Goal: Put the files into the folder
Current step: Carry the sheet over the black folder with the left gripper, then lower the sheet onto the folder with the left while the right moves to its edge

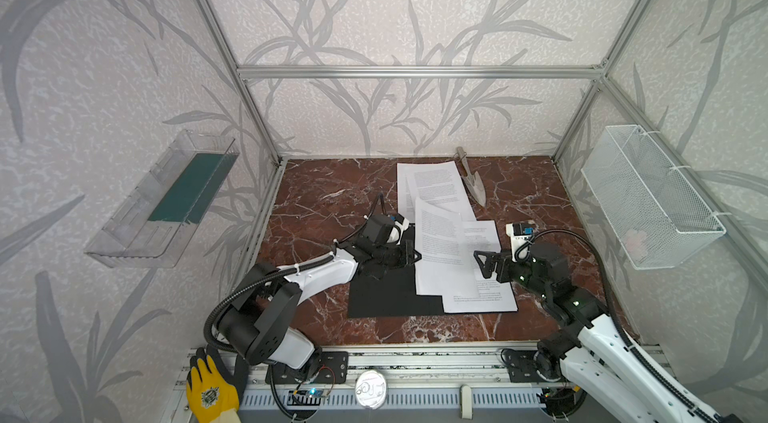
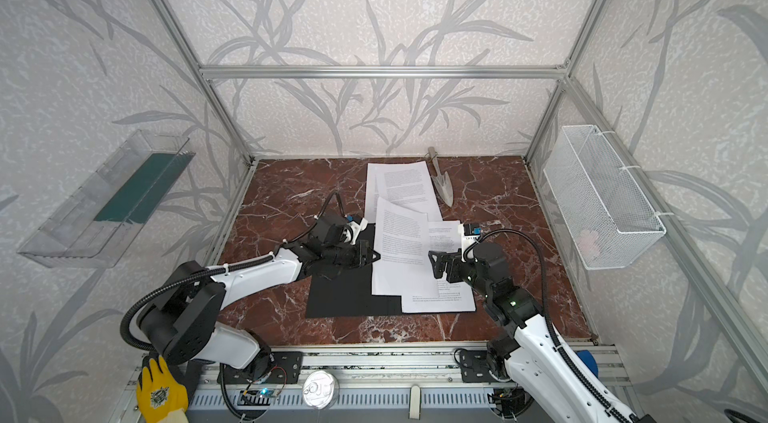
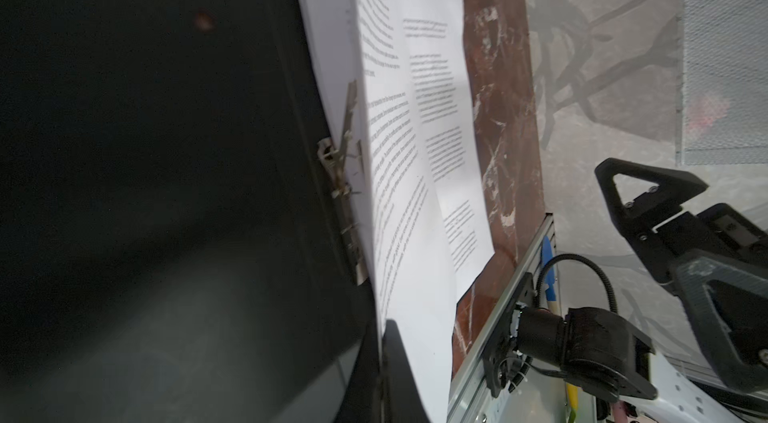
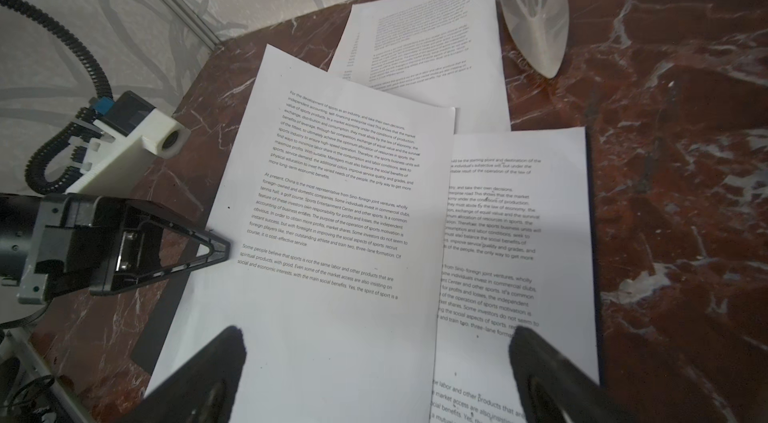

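The table point(image 1: 324, 200) surface is a glossy red-brown marble pattern. The files point(image 1: 440, 250) are matt white paper. The folder point(image 1: 386, 296) is matt black; its clip point(image 3: 347, 175) is bare metal. My right gripper point(image 4: 376, 333) is matt black plastic. Right wall basket point(image 1: 652, 200): white wire mesh. Left wall tray point(image 1: 137, 225): clear, glossy plastic.

- Top views: high behind left claw point(image 1: 417, 255) and right claw point(image 1: 478, 266), looking steeply down over the whole surface point(image 1: 316, 200).
- Left wrist: close, facing right claw.
- Right wrist: close above files point(image 4: 332, 213), shared with left wrist.
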Controlling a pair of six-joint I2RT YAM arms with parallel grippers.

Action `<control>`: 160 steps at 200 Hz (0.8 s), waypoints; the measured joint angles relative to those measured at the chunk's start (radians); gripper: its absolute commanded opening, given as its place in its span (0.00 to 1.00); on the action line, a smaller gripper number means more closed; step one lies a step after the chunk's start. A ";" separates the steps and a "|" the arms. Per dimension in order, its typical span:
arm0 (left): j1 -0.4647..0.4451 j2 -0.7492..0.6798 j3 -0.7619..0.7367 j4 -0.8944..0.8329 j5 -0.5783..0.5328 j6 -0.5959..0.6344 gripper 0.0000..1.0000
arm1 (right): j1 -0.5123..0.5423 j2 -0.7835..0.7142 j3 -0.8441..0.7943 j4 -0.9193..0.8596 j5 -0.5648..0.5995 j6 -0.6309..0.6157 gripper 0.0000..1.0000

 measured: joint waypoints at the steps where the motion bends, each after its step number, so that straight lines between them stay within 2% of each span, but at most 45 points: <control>1: 0.001 -0.002 -0.002 -0.005 -0.004 0.001 0.00 | 0.000 0.004 0.001 0.000 -0.004 0.001 0.99; 37: 0.023 -0.039 -0.026 -0.096 -0.092 0.063 0.00 | 0.000 0.164 0.023 0.054 -0.096 0.003 1.00; 110: 0.047 0.031 -0.071 -0.102 -0.128 0.117 0.00 | 0.000 0.439 0.026 0.175 -0.233 0.009 0.96; 147: 0.053 0.031 -0.071 -0.093 -0.124 0.127 0.00 | 0.000 0.518 0.026 0.244 -0.293 0.022 0.86; 160: 0.054 0.031 -0.071 -0.091 -0.124 0.129 0.00 | 0.000 0.550 0.027 0.267 -0.317 0.027 0.77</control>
